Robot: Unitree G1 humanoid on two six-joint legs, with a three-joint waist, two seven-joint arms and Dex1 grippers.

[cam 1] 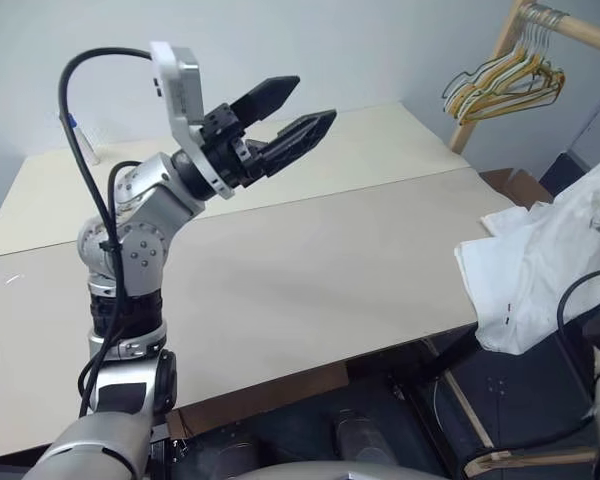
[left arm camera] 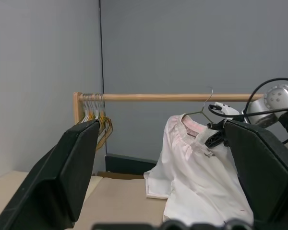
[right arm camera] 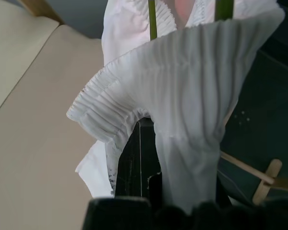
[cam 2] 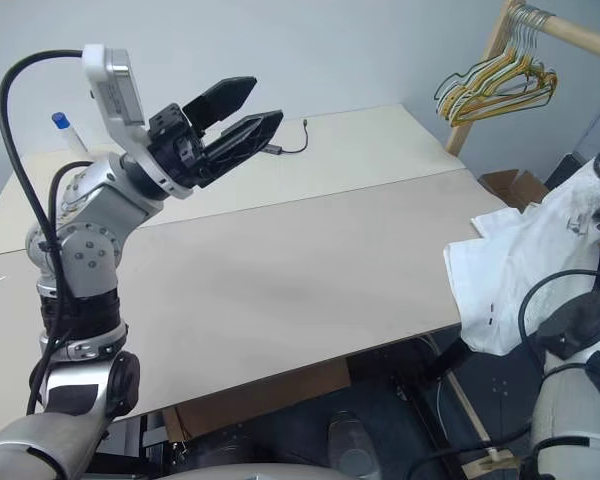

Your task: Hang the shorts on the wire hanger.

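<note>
The white shorts (cam 1: 540, 270) hang off the table's right edge, their lower part resting on the corner. In the left wrist view the shorts (left arm camera: 197, 177) are draped over the thin wire hanger (left arm camera: 201, 111), whose hook reaches up to the wooden rod (left arm camera: 158, 97). I cannot tell whether the hook rests on the rod. My right gripper (left arm camera: 215, 138) is shut on the gathered waistband (right arm camera: 182, 72); the fabric hides its fingertips. My left gripper (cam 1: 313, 100) is open and empty, raised above the table's far left and pointing right towards the shorts.
The beige table (cam 1: 280, 260) spreads in front of me. A wooden rack at the far right carries a bunch of yellow, green and white hangers (cam 1: 510, 85). A cardboard box (cam 1: 520, 185) sits beyond the table's right end. A small cable (cam 2: 290, 148) lies on the far tabletop.
</note>
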